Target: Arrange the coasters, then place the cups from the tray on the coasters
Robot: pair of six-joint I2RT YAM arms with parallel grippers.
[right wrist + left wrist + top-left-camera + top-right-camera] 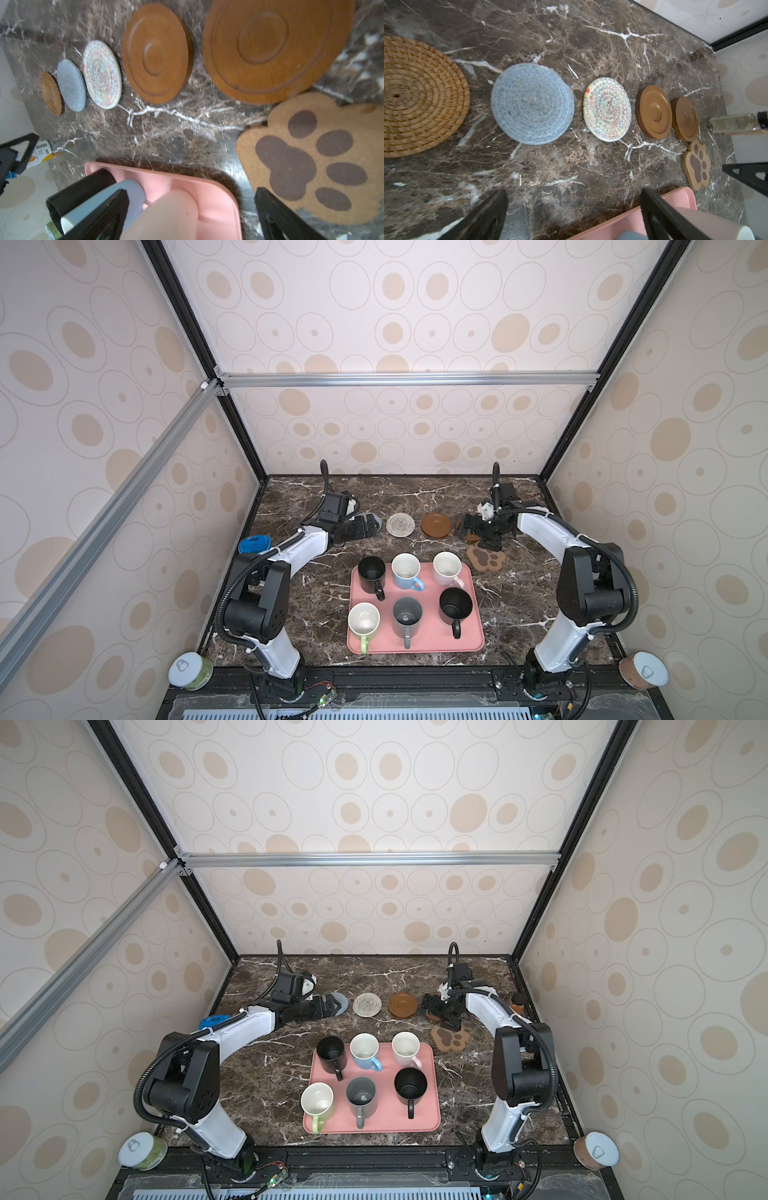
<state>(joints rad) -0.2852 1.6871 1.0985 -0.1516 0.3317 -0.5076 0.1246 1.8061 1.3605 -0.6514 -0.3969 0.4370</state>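
Along the back of the marble table lie the coasters in a row: tan rattan, blue-grey, cream woven, two brown discs and the paw. The pink tray at the front holds several cups: black, light blue, pale pink, green, grey, black. My left gripper hovers open over the blue-grey coaster, hiding the rattan one in both top views. Open and empty, my right gripper hangs above the right-hand disc.
A blue lid-like object lies by the left wall. A glass bottle lies near the right wall beyond the discs. Lidded cans stand at the front corners, green and brown. Patterned walls close in three sides.
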